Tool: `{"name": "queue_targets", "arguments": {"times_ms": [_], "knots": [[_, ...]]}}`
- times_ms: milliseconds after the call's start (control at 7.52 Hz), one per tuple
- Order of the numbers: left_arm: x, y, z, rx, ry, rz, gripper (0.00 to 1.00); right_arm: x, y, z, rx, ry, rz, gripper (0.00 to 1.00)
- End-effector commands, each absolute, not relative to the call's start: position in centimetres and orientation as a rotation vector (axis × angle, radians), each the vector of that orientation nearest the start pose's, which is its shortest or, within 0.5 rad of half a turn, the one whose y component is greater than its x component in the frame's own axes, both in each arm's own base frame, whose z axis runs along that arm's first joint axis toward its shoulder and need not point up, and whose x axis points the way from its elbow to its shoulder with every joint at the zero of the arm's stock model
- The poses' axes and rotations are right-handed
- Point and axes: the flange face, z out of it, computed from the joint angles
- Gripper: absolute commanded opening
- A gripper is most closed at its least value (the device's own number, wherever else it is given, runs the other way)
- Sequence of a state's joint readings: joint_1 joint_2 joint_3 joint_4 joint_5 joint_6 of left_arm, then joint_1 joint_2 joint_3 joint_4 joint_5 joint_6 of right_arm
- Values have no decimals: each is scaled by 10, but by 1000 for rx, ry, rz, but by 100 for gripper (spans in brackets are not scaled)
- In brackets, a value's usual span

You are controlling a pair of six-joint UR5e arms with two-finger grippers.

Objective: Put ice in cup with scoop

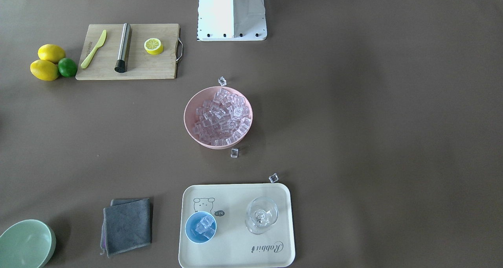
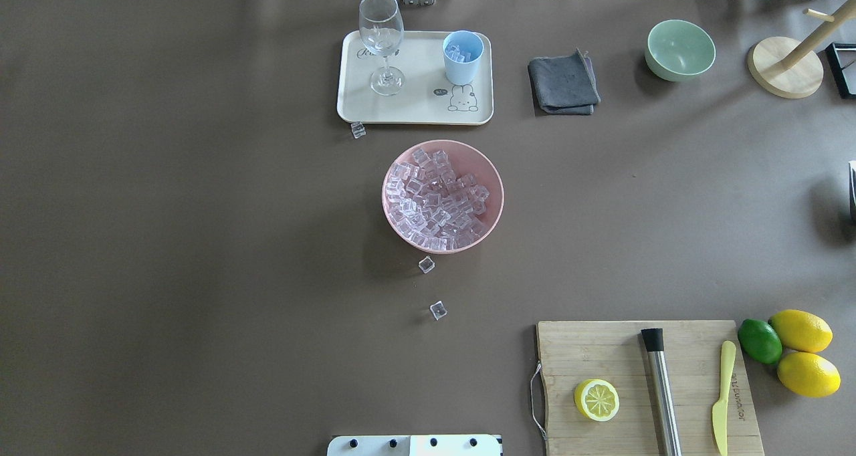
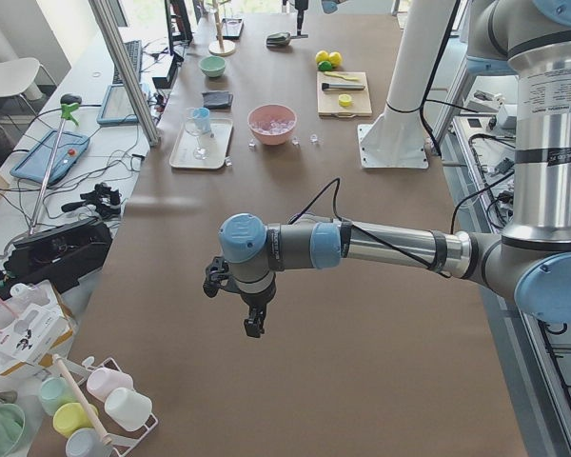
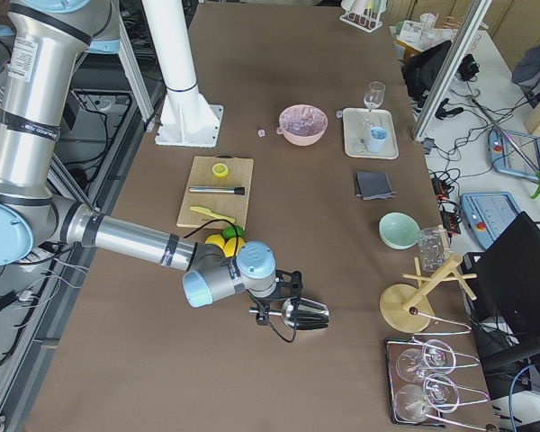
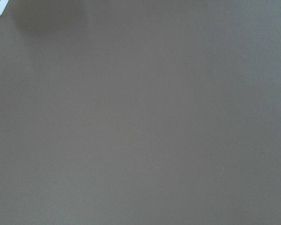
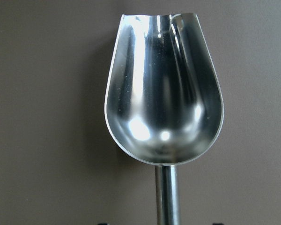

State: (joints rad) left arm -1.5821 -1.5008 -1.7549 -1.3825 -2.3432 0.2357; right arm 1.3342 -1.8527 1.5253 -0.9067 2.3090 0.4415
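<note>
The right arm reaches low and level over the right end of the desk (image 4: 324, 216), its claw (image 4: 270, 310) gripping the scoop (image 4: 306, 316) by the handle. The scoop lies roughly level, its mouth pointing away from the claw. The left arm stretches level over the other end, claw (image 3: 254, 322) hanging downward; I cannot tell its width. The tray (image 1: 235, 197) reads "Rabbit". The cup (image 1: 201, 227) on it holds some ice (image 1: 204, 224).

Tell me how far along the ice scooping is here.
Done: a few cubes of ice lie in the cup. In hand: the right gripper holds the scoop, empty, away from the pink bowl. Left: perhaps more scoops; the bowl is heaped, and stray cubes lie on the table.
</note>
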Motion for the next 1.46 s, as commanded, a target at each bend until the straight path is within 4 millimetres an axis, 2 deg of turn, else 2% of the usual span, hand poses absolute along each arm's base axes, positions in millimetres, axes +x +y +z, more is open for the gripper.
{"name": "queue_targets", "arguments": {"times_ms": [0,399,532,665,798,1064,1197,1330], "knots": [[-68,-455,620,24,775,186,99,-25,-383,720,80,-812,53,99],[-67,-455,621,23,775,188,99,-21,-392,696,69,-826,-15,99],[-63,-455,621,19,776,197,99,-1,-400,681,52,-827,-28,99],[-58,-460,617,23,775,210,99,24,-397,673,54,-812,-64,99],[-51,-463,618,14,774,222,99,51,-392,679,50,-805,-94,99],[-51,-463,618,16,774,223,99,92,-379,681,38,-809,-74,99],[-51,-463,616,18,774,223,99,102,-375,680,36,-810,-81,99],[-51,-463,616,17,774,222,99,102,-374,679,33,-802,-83,99]]}}
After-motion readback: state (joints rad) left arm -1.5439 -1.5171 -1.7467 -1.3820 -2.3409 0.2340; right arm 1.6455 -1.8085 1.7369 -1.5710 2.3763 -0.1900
